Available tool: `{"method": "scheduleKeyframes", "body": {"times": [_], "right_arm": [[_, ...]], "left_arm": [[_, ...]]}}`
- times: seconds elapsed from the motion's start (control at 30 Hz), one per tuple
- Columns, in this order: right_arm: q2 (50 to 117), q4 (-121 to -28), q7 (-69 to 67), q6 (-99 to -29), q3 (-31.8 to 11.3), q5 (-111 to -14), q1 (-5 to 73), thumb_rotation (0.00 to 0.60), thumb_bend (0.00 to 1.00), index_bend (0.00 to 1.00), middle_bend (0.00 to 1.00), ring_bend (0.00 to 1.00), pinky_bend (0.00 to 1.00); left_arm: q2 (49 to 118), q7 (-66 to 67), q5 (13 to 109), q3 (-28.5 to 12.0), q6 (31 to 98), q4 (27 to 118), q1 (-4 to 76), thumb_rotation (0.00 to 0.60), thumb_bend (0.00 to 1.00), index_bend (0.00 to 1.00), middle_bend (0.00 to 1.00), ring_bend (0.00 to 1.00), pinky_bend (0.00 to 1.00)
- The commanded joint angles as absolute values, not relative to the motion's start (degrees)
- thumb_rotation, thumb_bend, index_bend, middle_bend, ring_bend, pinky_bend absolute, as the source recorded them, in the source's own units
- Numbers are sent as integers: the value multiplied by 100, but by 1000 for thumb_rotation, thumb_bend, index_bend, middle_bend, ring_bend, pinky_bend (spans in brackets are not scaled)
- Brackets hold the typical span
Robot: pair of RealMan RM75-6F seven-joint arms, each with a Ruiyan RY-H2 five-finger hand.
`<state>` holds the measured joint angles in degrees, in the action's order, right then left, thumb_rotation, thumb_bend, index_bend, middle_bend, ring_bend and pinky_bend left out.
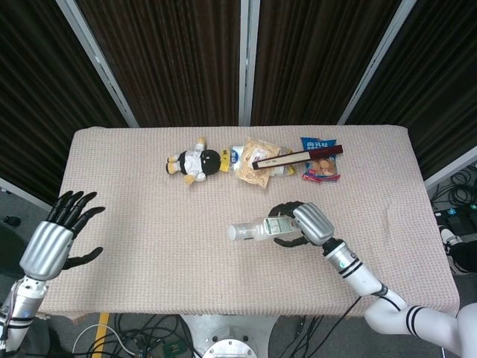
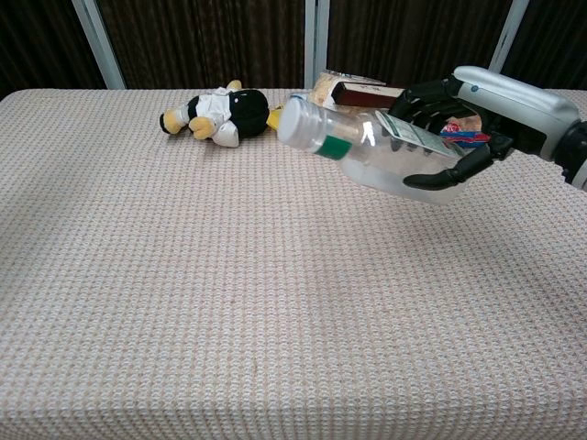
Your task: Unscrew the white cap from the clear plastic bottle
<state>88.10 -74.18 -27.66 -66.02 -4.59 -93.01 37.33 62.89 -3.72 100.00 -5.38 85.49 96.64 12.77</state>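
Observation:
My right hand (image 1: 304, 223) (image 2: 459, 119) grips the clear plastic bottle (image 1: 262, 228) (image 2: 371, 151) around its body and holds it in the air above the table. The bottle lies nearly level, its white cap (image 1: 232, 233) (image 2: 295, 120) pointing toward my left side. A white and green label wraps the bottle under my fingers. My left hand (image 1: 58, 239) hovers at the table's left edge with its fingers spread and nothing in it. It shows only in the head view.
Along the far side of the cloth-covered table (image 1: 149, 253) lie a black and white plush toy (image 1: 194, 162) (image 2: 217, 113), a snack bag (image 1: 257, 161), a dark long box (image 1: 298, 157) (image 2: 367, 93) and a blue packet (image 1: 319, 158).

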Motion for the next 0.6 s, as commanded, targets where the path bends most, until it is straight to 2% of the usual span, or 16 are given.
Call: {"method": "scheduleKeyframes", "body": {"times": [0.03, 0.3, 0.6], "right_arm": [[8883, -7939, -2931, -6365, -636, -9090, 3919, 600, 355, 681, 571, 409, 482], [9057, -8345, -2817, -6051, -928, -8703, 4158, 600, 388, 683, 577, 427, 502], [9216, -8353, -2680, -5865, -1022, -8533, 4317, 600, 397, 684, 579, 432, 518]], "left_arm": [[6415, -644, 10050, -733, 8304, 9797, 1639, 600, 157, 167, 69, 28, 2], [6811, -1054, 10065, -865, 7970, 9854, 2207, 600, 156, 128, 68, 28, 6], [7301, -1102, 9917, -910, 7724, 9727, 2600, 600, 155, 116, 68, 28, 6]]}}
